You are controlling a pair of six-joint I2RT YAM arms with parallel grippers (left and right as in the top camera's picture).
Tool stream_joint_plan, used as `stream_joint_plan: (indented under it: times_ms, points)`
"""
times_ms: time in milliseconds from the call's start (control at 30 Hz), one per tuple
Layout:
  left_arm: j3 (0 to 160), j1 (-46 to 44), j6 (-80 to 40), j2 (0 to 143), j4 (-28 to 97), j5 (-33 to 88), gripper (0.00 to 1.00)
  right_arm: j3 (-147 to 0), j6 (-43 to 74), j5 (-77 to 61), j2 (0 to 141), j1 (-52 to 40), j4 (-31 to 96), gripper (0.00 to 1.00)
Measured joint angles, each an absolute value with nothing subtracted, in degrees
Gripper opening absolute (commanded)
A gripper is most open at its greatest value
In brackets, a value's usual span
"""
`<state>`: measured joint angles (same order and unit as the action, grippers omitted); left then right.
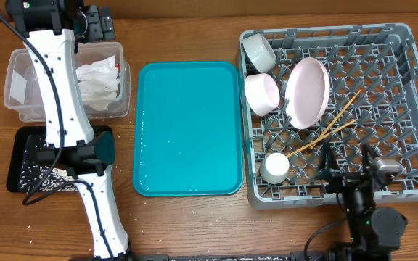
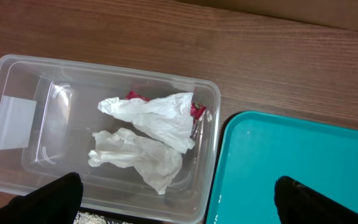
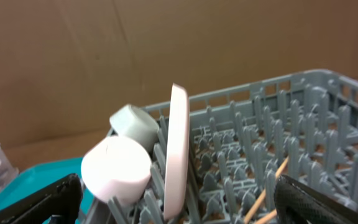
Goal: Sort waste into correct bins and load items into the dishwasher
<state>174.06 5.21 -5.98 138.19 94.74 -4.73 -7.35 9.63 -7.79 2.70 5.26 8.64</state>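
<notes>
Two crumpled white napkins [image 2: 151, 134] with a red wrapper under them lie in the clear tub [image 2: 211, 124], also in the overhead view [image 1: 96, 80]. Rice grains [image 1: 42, 177] lie on the black tray [image 1: 17, 170]. In the grey rack [image 1: 405, 43] stand a large plate [image 1: 308, 90], a bowl [image 1: 261, 93], a pale cup [image 1: 258, 51], a small cup [image 1: 275, 167] and two chopsticks [image 1: 325, 130]. My left gripper [image 2: 179, 196] is open and empty above the tub's near edge. My right gripper [image 3: 182, 199] is open and empty at the rack's front, facing the plate [image 3: 178, 149] and bowl [image 3: 115, 168].
A large teal tray [image 1: 187, 130] lies between the bins and the rack, with a few specks on it. A few rice grains lie on the wooden table near the black tray. The left arm's white links cross over the tub [image 1: 20, 87] and the black tray.
</notes>
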Motion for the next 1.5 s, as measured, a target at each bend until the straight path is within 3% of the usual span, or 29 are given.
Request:
stream_joint_plan:
  times_ms: [200,1500]
  points:
    - [174.1,5.2,-6.0,138.2,94.7,-4.7,1.0,-1.1,9.4,-9.0,0.9,5.3,5.0,1.0]
    - [174.1,5.2,-6.0,138.2,94.7,-4.8,1.0,-1.1,9.4,-9.2,0.8,5.3,4.1,1.0]
